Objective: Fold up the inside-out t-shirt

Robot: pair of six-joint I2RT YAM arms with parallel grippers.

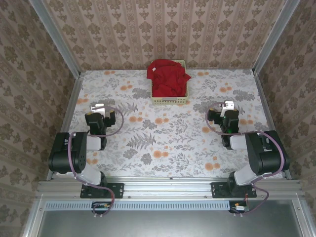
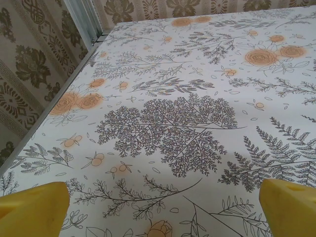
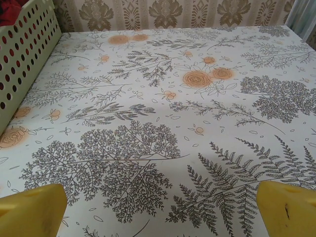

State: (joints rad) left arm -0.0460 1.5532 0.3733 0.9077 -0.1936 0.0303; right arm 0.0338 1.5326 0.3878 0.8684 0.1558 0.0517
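- Plainly, the bright red soft cloth t-shirt (image 1: 167, 78) lay crumpled in a heap inside the pale perforated plastic basket (image 1: 170, 101), and it spilled a little over the rim on the far and left sides.
- The basket stood at the far middle of the counter (image 1: 163, 143), close to the patterned back wall (image 1: 168, 29). The counter was covered in a white sheet printed with grey ferns and orange flowers.
- The left arm (image 1: 74, 155) sat folded low over the near left of the counter, well apart from the basket. The left jaws were released wide, and their yellow fingertips (image 2: 32, 210) sat at the two bottom corners of the left wrist view with bare counter between them.
- The right arm (image 1: 261, 155) mirrored it on the near right. The right jaws were likewise released wide, their yellow fingertips (image 3: 32, 212) far apart and grasping nothing.
- In the right wrist view the basket's holed wall (image 3: 22, 59) rose at the left edge, with a scrap of the red t-shirt (image 3: 9, 11) showing above it.
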